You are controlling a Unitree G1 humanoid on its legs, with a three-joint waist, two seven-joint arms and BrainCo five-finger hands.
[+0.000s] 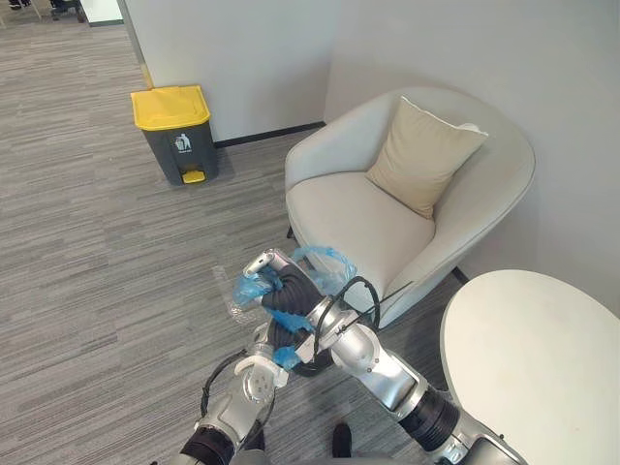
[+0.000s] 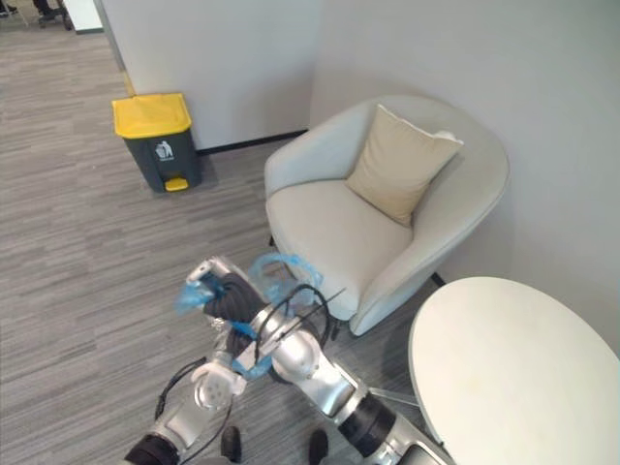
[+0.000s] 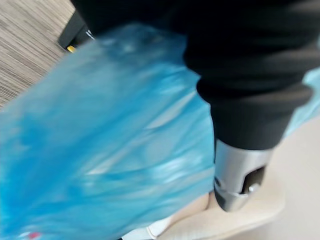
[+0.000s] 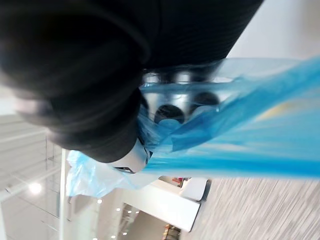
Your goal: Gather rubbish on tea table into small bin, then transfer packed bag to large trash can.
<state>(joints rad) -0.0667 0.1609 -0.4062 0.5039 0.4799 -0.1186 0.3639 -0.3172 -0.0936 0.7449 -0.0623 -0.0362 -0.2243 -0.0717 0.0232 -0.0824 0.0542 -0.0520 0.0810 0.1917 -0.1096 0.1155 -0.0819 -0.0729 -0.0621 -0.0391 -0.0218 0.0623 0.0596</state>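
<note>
My right hand (image 1: 287,291) is raised over the grey floor in front of the armchair, its fingers (image 4: 170,111) curled into a thin blue plastic bag (image 1: 250,288). The bag drapes over the hand's dark cover, and a loop of it (image 1: 327,258) stands up behind. My left hand (image 1: 274,341) sits just under the right one, pressed against the bag (image 3: 100,150), with a scrap of blue at its wrist. The large trash can (image 1: 174,131), dark grey with a yellow lid and a foot pedal, stands shut by the far wall, well ahead and to the left.
A cream armchair (image 1: 339,213) with a beige cushion (image 1: 421,155) stands right of my hands, against the wall. A round white table (image 1: 542,358) shows at the lower right. Grey striped floor (image 1: 97,252) runs from here to the trash can.
</note>
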